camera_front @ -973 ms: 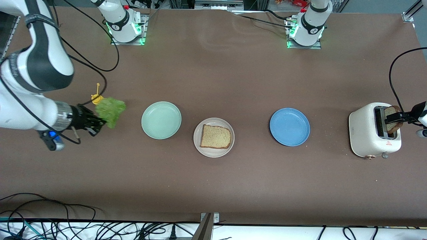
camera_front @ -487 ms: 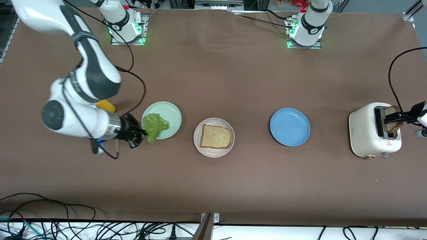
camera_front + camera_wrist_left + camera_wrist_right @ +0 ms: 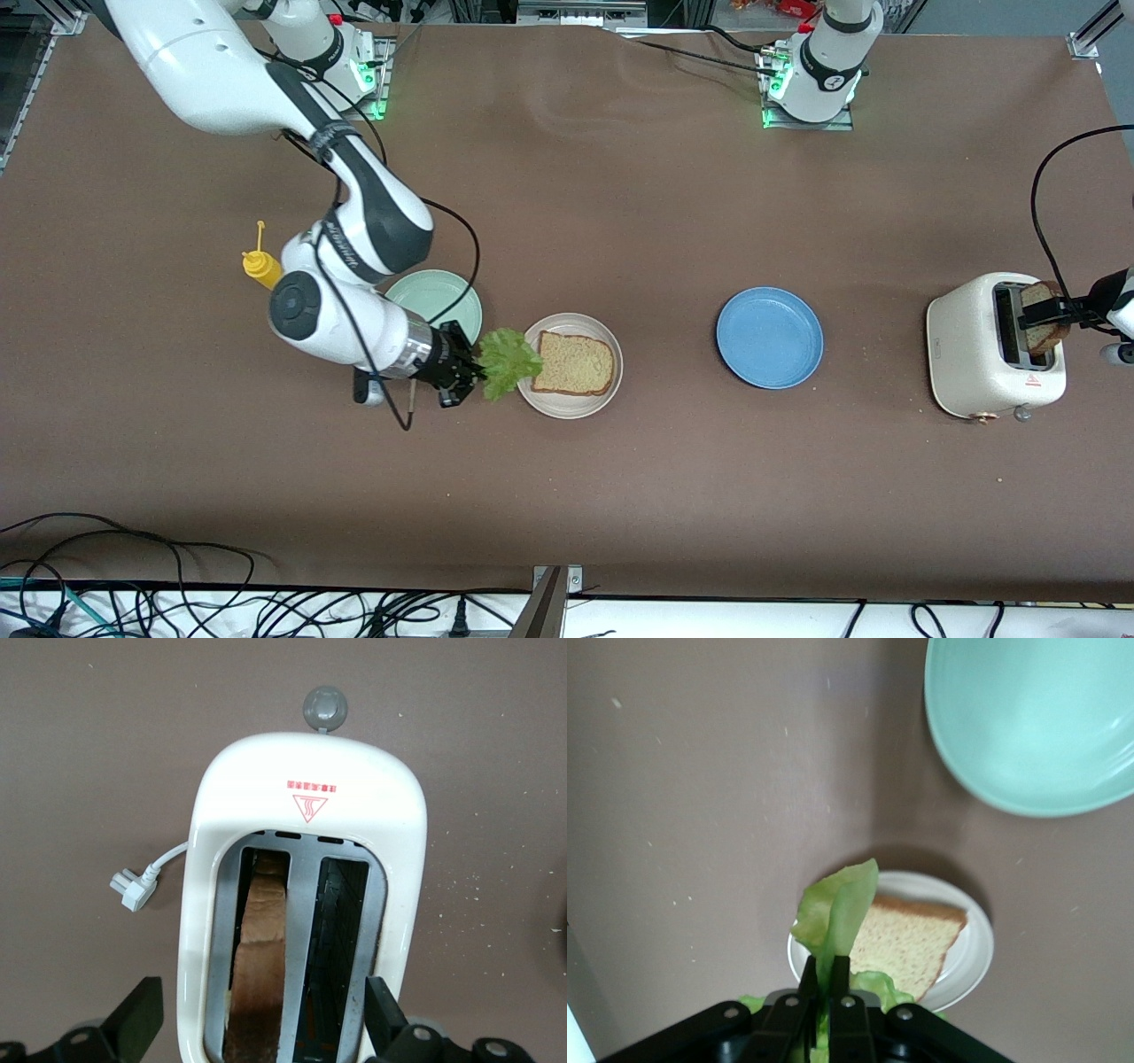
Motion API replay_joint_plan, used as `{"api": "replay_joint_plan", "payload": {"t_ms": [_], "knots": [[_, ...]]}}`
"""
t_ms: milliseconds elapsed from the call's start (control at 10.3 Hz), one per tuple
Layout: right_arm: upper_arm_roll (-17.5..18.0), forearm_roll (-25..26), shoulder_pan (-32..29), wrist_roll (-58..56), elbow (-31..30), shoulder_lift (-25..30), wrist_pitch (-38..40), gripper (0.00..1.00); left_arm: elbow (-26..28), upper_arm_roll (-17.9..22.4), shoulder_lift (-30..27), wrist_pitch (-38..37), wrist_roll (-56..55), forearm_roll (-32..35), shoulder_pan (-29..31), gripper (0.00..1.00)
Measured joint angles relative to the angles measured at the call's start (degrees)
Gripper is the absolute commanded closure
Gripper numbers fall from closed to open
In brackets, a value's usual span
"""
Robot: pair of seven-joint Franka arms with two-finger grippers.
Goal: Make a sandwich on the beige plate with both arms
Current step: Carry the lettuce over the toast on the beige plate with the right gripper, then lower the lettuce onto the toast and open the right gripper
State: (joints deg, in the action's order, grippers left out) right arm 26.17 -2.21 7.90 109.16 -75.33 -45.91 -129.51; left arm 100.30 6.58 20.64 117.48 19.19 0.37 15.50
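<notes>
My right pincer (image 3: 468, 372) is pressed together on a ruffled green lettuce leaf (image 3: 508, 361), pinching it at one edge. The leaf hangs over the rim of the beige plate (image 3: 567, 405), at the side toward the right arm's end of the desk (image 3: 567, 496). In the right wrist view the leaf (image 3: 837, 912) rises from between the closed fingers (image 3: 799, 1010).

One slice of bread (image 3: 574, 364) lies flat on the beige plate, uncovered. The plate sits near the middle of the desk. The mint-green plate (image 3: 443, 297) lies just beside it, toward the right arm's end and slightly farther from the front camera. The blue plate (image 3: 769, 338) lies toward the left arm's end, well apart from the beige plate. A yellow squeeze bottle (image 3: 260, 264) stands near the mint-green plate.

My left pincer (image 3: 266, 1028) is spread wide over the white toaster (image 3: 983, 350), with one finger on either side of the slot that holds bread. A second bread slice (image 3: 259, 966) stands upright in one slot. No finger touches it in the left wrist view.
</notes>
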Motion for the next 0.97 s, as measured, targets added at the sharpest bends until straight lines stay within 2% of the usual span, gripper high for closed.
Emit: {"api": "replay_joint_plan", "payload": {"t_ms": [195,584,876,973], "knots": [[-0.03,-0.01,3.5,4.62,1.11,-3.75,-4.67,1.0,0.03,0.0,-0.01,0.0,0.0,0.0,0.0,0.0],[-0.48,0.0,7.11,6.84,5.24,-9.93,-7.1,1.0,0.06,0.0,-0.01,0.0,0.0,0.0,-0.01,0.0],[-5.75,0.03,11.22,6.83,5.49,-10.83,-7.12,1.0,0.06,0.0,-0.01,0.0,0.0,0.0,-0.02,0.0],[-7.05,0.03,12.6,6.85,5.5,-10.97,-7.14,0.96,0.06,0.0,-0.01,0.0,0.0,0.0,-0.02,0.0]]}}
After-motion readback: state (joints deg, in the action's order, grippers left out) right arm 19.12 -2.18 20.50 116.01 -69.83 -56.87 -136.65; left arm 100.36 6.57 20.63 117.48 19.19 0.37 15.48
